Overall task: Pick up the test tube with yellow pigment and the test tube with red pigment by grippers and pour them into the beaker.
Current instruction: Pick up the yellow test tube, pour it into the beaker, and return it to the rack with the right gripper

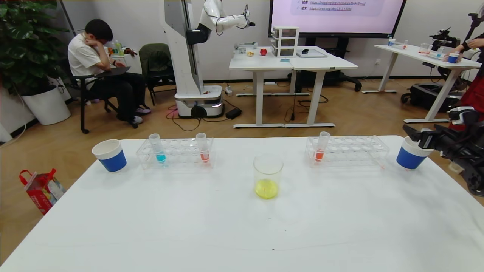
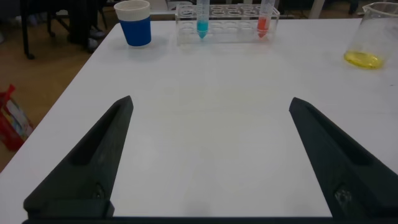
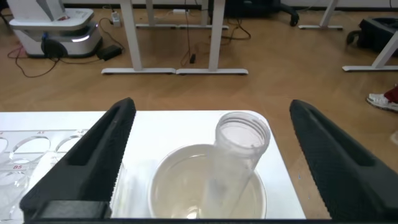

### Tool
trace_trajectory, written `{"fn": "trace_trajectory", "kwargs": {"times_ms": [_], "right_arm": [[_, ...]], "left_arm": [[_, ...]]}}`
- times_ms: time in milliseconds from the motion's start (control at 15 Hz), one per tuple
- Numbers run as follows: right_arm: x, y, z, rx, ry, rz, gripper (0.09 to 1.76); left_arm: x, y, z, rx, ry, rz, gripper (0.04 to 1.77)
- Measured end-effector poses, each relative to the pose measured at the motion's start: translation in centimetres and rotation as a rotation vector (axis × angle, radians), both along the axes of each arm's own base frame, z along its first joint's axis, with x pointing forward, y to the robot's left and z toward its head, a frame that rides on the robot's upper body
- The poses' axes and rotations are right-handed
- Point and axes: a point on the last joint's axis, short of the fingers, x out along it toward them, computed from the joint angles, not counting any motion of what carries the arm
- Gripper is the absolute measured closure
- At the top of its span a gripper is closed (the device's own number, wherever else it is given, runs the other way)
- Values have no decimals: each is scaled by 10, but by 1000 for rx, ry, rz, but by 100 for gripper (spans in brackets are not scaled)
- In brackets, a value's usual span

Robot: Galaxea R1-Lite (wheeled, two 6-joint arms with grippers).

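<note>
While my right gripper (image 1: pixel 414 136) is hovering open-jawed over the blue cup (image 1: pixel 410 160), where an empty clear tube (image 3: pixel 239 149) is leaning, the test tube with red pigment (image 1: pixel 320 149) is standing upright in the rack (image 1: pixel 363 151) near its nine o'clock. I am judging that arm the nearer. The left gripper (image 2: pixel 211 102) is waiting, fingers spread, around the table's (image 1: pixel 340 226) seven o'clock, and the beaker (image 1: pixel 267 175) is holding yellow liquid at centre.

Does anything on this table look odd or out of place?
Yes: an empty clear plastic tube leans tilted inside the white-rimmed blue cup at the table's right edge, under the open right claw, instead of standing in a rack.
</note>
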Motion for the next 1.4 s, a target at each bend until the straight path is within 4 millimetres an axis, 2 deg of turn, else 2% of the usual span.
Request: {"fn": "trace_trajectory", "kwargs": {"times_ms": [200, 400, 600, 800, 933, 1133, 1400], "right_arm": [[0, 4, 6, 1, -12, 9, 11], [5, 26, 24, -7, -43, 42, 11], [11, 78, 46, 5, -25, 43, 11], [6, 133, 70, 23, -39, 99, 11], [-6, 155, 85, 26, -65, 129, 11], [-33, 164, 112, 21, -122, 143, 11], [-100, 165, 152, 12, -212, 139, 11]], "left_arm": [[0, 0, 0, 0, 0, 0, 6], [0, 0, 0, 0, 0, 0, 6], [0, 0, 0, 0, 0, 0, 6], [0, 0, 0, 0, 0, 0, 6], [0, 0, 0, 0, 0, 0, 6], [0, 0, 0, 0, 0, 1, 6], [0, 0, 0, 0, 0, 0, 6]]}}
